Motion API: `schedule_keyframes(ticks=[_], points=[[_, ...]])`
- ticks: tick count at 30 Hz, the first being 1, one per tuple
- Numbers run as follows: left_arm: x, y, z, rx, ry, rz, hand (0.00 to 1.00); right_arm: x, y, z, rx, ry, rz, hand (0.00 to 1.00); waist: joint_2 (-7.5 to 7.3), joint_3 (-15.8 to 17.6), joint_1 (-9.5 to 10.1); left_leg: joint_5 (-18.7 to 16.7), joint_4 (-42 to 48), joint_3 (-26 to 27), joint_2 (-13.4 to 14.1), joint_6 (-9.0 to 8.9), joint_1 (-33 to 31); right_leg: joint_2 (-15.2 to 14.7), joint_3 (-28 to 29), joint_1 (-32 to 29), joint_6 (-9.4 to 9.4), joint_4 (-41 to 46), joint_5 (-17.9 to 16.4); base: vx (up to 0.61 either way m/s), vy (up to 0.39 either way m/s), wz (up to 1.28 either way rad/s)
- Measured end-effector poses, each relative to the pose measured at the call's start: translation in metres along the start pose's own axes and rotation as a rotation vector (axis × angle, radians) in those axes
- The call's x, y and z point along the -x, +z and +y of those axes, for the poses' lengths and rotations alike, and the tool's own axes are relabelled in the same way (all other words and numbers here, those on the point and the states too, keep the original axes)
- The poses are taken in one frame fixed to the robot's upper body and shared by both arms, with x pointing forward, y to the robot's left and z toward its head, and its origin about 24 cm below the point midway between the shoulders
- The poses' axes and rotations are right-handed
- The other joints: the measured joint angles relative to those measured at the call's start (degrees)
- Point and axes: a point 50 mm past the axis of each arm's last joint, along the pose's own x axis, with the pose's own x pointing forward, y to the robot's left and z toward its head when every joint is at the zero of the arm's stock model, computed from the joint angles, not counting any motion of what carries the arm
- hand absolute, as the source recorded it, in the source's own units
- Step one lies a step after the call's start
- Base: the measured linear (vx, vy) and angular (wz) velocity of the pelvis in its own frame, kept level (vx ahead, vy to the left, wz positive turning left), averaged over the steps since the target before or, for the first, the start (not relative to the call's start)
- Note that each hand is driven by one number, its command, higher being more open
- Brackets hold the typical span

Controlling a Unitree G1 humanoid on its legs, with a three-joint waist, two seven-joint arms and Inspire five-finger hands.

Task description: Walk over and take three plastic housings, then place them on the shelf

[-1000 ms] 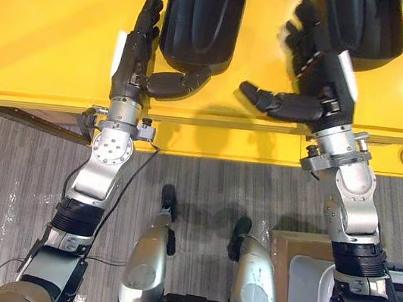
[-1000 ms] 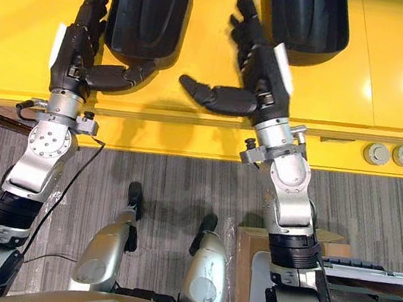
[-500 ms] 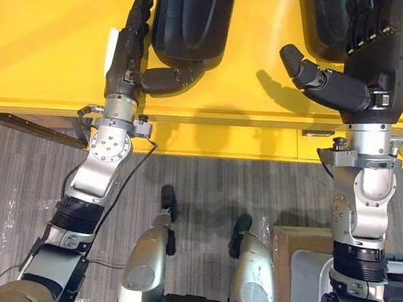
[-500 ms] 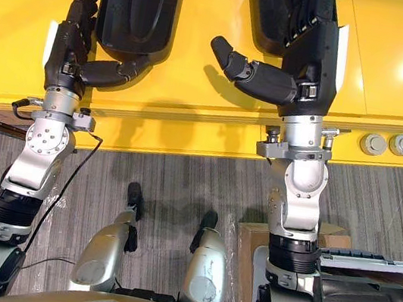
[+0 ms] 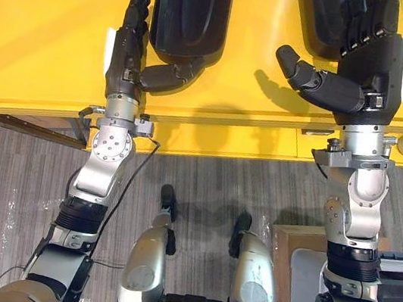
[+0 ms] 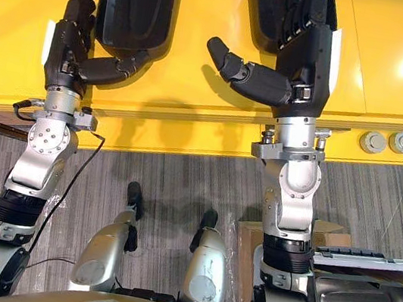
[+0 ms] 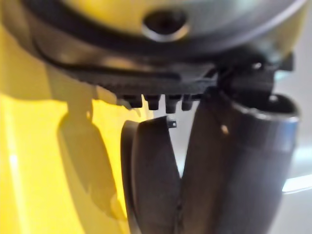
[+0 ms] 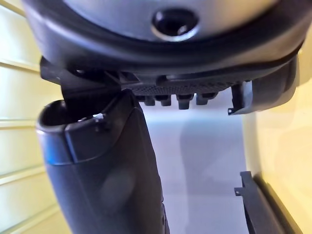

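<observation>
Left eye view: left hand (image 5: 129,51) flanks the left housing (image 5: 192,8), right hand (image 5: 372,63) covers the right housing (image 5: 319,20), both unclenched, seemingly lining up grasps.

- Surface (image 5: 51,35): glossy yellow, plain.
- Left plastic housing (image 5: 194,4), right plastic housing (image 5: 326,17): black, unpatterned.
- Left robot hand (image 5: 129,48), right robot hand (image 5: 368,66): near black, white strip on outer edge.
- Floor (image 5: 12,182): grey, finely streaked.
- Cardboard box (image 5: 290,245): brown.

table (image 5: 51,35): glossy yellow | floor (image 5: 11,190): grey striped carpet | lower right: brown cardboard box (image 5: 290,242)
</observation>
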Motion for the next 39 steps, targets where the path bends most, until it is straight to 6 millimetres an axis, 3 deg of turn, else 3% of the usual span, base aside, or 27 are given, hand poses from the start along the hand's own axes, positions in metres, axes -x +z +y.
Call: schedule_keyframes(ticks=[39], points=[[-0.005, 0.007, -0.002, 0.152, 0.011, -0.020, 1.00, 0.009, -0.013, 0.011, -0.054, -0.005, 0.071, 1.00, -1.38, 1.16, -0.04, 0.15, -1.21, 0.98, -0.25, 0.13, 1.22, 0.07, 0.41, 0.95, 0.46, -1.65, 1.18, 0.00, -0.014, -0.01]])
